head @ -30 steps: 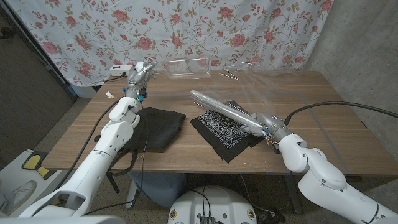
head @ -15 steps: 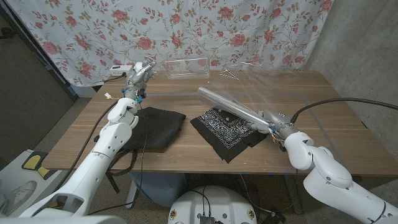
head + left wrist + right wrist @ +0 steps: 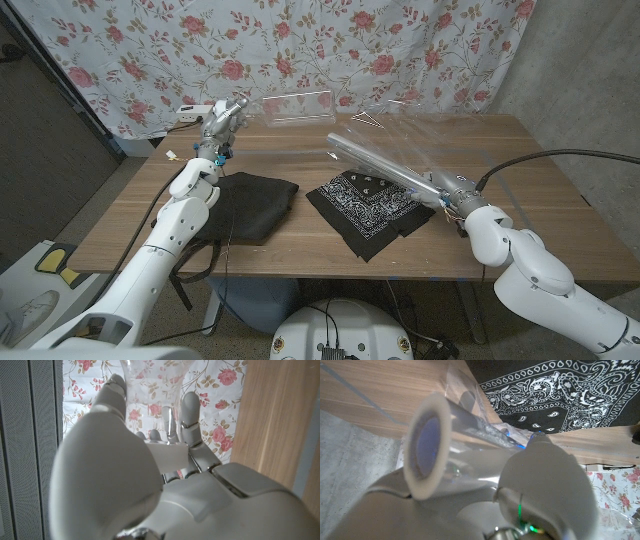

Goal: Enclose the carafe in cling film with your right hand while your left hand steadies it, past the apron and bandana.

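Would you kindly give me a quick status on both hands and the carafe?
Left hand grips carafe at table's far edge. Right hand holds cling film roll, sheet trailing. Apron and bandana lie between.

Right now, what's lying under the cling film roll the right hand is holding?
Under the cling film roll in the right hand lies the black paisley bandana on the wooden table. The table beneath the bandana is bare wood.

No legible text, label, brand, number or sign on anything.
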`<move>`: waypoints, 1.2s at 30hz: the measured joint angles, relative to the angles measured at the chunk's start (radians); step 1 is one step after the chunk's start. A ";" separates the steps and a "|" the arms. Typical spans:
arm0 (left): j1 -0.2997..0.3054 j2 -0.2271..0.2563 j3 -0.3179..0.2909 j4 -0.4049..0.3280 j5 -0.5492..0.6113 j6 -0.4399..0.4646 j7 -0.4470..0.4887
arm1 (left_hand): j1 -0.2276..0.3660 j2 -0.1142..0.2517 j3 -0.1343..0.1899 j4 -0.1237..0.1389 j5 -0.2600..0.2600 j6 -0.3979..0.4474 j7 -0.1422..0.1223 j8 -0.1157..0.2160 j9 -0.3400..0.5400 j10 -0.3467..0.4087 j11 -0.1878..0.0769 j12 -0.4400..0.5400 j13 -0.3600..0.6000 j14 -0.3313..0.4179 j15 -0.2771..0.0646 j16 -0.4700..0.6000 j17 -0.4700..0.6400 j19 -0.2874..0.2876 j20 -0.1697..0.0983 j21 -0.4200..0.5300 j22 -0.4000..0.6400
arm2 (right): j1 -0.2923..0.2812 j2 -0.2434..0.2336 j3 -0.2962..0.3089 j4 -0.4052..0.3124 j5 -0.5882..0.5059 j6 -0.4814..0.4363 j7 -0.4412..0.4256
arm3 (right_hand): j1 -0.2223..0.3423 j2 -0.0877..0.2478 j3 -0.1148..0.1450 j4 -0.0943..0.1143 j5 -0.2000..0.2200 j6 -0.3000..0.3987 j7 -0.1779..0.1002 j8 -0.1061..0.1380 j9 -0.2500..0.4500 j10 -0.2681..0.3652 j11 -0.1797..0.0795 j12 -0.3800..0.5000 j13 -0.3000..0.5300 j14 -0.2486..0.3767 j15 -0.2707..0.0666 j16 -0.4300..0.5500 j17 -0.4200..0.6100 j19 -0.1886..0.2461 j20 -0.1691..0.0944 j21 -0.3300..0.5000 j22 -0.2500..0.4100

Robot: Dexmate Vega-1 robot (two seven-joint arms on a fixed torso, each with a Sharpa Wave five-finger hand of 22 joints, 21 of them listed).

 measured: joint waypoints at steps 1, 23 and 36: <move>0.000 0.001 -0.002 0.000 -0.005 0.002 -0.006 | 0.000 0.000 0.000 0.000 0.000 0.000 0.000 0.000 0.000 0.000 0.000 0.000 0.000 0.000 0.000 0.000 0.000 0.000 0.000 0.000 -0.001 | 0.002 -0.002 0.003 0.000 0.003 0.000 -0.001 | -0.007 -0.004 0.000 0.000 0.000 0.000 0.000 0.000 0.000 0.000 0.000 0.000 0.000 0.000 0.000 0.002 0.000 0.000 0.000 0.000 0.000; -0.027 0.018 -0.025 0.032 -0.087 0.062 -0.099 | 0.000 0.000 0.007 -0.001 0.000 0.000 0.000 0.002 -0.007 0.000 0.000 0.010 -0.004 0.000 0.000 0.000 0.001 -0.002 0.002 0.004 -0.002 | 0.038 -0.047 0.056 0.003 0.039 0.023 -0.010 | -0.041 -0.004 0.003 -0.003 0.000 0.002 -0.003 0.000 -0.003 -0.006 -0.005 0.020 -0.005 -0.016 0.005 0.015 0.000 0.000 0.000 0.000 -0.009; -0.043 0.016 -0.044 0.029 -0.188 0.144 -0.173 | 0.001 -0.001 0.007 -0.001 0.000 0.000 0.000 0.004 -0.012 0.000 0.000 0.009 -0.005 0.000 0.000 0.000 0.001 -0.002 0.002 0.007 -0.002 | 0.047 -0.071 0.098 0.007 0.065 0.034 -0.009 | -0.063 -0.005 0.003 -0.003 0.004 0.005 -0.006 0.000 -0.005 -0.008 -0.007 0.033 -0.012 -0.025 0.011 0.024 0.000 0.000 0.000 0.000 -0.018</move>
